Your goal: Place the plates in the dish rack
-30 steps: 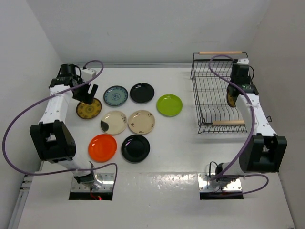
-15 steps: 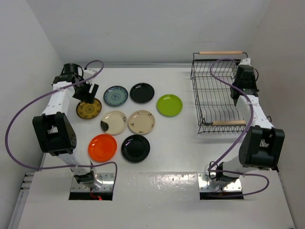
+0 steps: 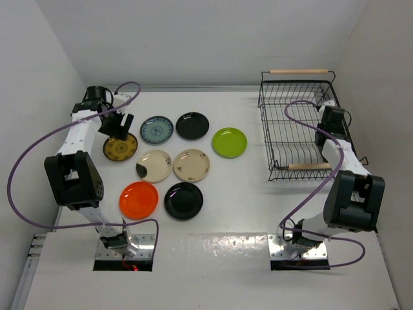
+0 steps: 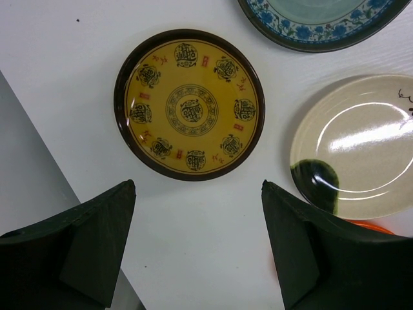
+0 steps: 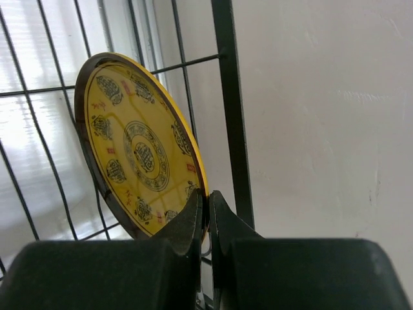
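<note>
**Plate on edge in the rack, held by a thin pinch**

The right fingers [image 5: 187,226] are almost closed and nip the lower rim of a brown-and-yellow plate [image 5: 139,155]. The plate stands on edge and tilted inside the dish rack [image 3: 292,123], close to its right-hand wall. The hold takes in only a sliver of glazed rim. If the plate is let go before its edge sits between wires, I judge it could tip flat or roll. Pushed further, it could knock the upright wire just beside it.

The fingers hide whether the bottom edge is seated, and in the overhead view the arm covers the plate entirely.

The left fingers [image 4: 97,232] are spread wide and hold nothing. They hover above the second brown-and-yellow plate [image 4: 189,104], which lies flat on the bench [image 3: 245,213]. Its low rim offers little purchase, so a poor grab may skid it toward the cream plate [image 4: 355,145] nearby. How high the fingers hang cannot be told.
</note>
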`<control>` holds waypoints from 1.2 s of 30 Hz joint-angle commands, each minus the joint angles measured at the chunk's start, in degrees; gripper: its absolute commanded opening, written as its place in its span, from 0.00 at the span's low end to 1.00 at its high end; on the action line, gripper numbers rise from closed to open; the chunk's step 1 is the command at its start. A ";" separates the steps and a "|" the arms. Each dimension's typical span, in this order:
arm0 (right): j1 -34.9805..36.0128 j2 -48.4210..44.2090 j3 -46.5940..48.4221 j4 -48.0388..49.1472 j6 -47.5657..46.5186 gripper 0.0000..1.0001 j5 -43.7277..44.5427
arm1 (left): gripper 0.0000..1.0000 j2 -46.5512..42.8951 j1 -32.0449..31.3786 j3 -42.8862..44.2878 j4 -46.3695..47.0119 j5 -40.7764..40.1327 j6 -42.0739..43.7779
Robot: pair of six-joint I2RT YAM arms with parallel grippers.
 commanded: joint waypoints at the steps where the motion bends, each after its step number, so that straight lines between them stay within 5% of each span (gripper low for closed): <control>1: -0.26 -1.50 0.97 1.90 0.45 0.00 -1.22 | 0.83 0.04 -0.04 0.82 0.76 -0.22 -0.84; 8: -0.18 -0.70 0.27 -0.92 2.37 0.04 -3.33 | 0.83 0.04 -0.04 0.30 0.76 -1.27 -0.84; 24: -0.52 -1.06 5.36 -7.85 10.29 0.56 -4.21 | 0.89 -0.76 1.44 0.99 1.28 -1.28 -2.22; 31: -0.52 -1.93 14.67 -13.92 15.03 0.99 -3.60 | 0.89 10.64 11.02 12.59 -3.37 8.73 -10.67; 36: 0.35 -3.69 23.20 -19.01 20.21 0.99 -4.56 | 0.89 19.18 14.19 19.00 -3.37 10.67 -13.40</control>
